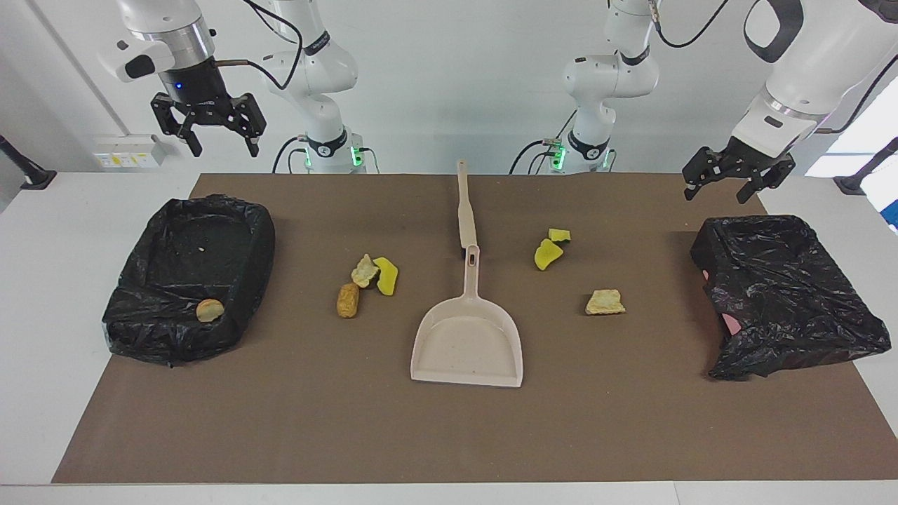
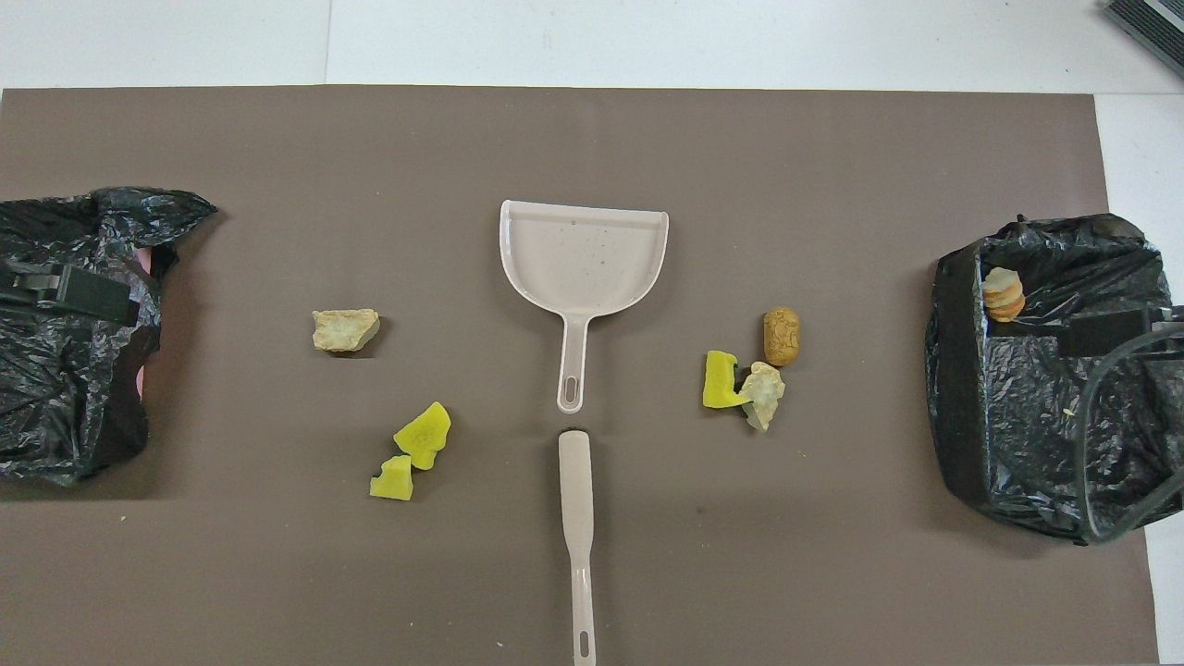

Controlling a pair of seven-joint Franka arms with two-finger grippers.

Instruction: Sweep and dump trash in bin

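A brown mat (image 1: 449, 435) carries 2 black-lined bins (image 1: 189, 280), 1 at each end. The dustpan (image 1: 468, 337) and brush (image 1: 464, 210) lie end to end at the middle, long axes pointing toward the robots. Trash (image 1: 365, 280) lies loose on either side. The right gripper (image 1: 208, 126) and left gripper (image 1: 736, 174) hang open and empty, well apart from both tools.

I see a smooth beige plastic dustpan (image 1: 468, 344) on a matt brown mat (image 1: 449, 435). Both bins wear crinkled glossy black plastic liners (image 1: 189, 280); the yellow sponge chunks (image 2: 423, 435) look porous, the beige lumps (image 2: 345, 329) rough.
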